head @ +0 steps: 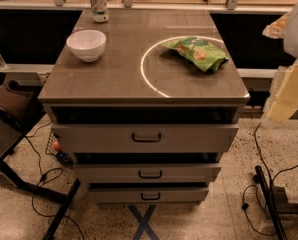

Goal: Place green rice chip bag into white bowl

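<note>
The green rice chip bag (198,52) lies flat on the right half of the cabinet top, crinkled, inside a bright ring of light. The white bowl (86,44) stands upright and empty on the left half of the top, well apart from the bag. My gripper (289,95) shows as a pale, blurred shape at the right edge of the view, off the cabinet's right side and to the right of the bag. It touches neither the bag nor the bowl.
A green-and-white drink can (98,5) stands at the back left of the grey cabinet top (114,79). Three drawers (146,137) stick out below the front edge. A dark chair (9,109) is at the left, cables lie on the floor, and a counter runs behind.
</note>
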### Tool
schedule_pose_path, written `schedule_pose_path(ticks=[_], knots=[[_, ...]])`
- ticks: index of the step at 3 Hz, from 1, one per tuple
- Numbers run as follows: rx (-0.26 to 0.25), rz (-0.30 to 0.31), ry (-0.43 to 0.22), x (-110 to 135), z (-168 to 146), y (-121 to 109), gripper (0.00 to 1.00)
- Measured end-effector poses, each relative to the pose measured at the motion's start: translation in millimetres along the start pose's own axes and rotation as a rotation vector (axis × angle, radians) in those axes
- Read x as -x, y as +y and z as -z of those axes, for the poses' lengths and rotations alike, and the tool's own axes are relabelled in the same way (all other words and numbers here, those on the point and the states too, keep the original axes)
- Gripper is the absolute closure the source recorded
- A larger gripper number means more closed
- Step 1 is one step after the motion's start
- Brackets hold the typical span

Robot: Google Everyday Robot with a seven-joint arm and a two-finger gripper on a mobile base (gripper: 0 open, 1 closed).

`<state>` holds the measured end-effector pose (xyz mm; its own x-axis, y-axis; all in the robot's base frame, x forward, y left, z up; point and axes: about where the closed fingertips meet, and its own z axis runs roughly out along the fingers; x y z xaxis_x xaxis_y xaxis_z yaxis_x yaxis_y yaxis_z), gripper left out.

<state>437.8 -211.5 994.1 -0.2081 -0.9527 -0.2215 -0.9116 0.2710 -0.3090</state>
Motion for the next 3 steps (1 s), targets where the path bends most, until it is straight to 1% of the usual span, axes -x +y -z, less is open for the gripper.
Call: schedule_pose_path(ticks=[1,2,3], knots=[[0.0,0.0,0.0,0.1,0.1,0.0,0.0],[-0.048,-0.055,-0.046,9.1,-1.5,-14.3,0.0],[-0.136,-0.162,-0.172,18.4,-7.0,-59.3,0.0]])
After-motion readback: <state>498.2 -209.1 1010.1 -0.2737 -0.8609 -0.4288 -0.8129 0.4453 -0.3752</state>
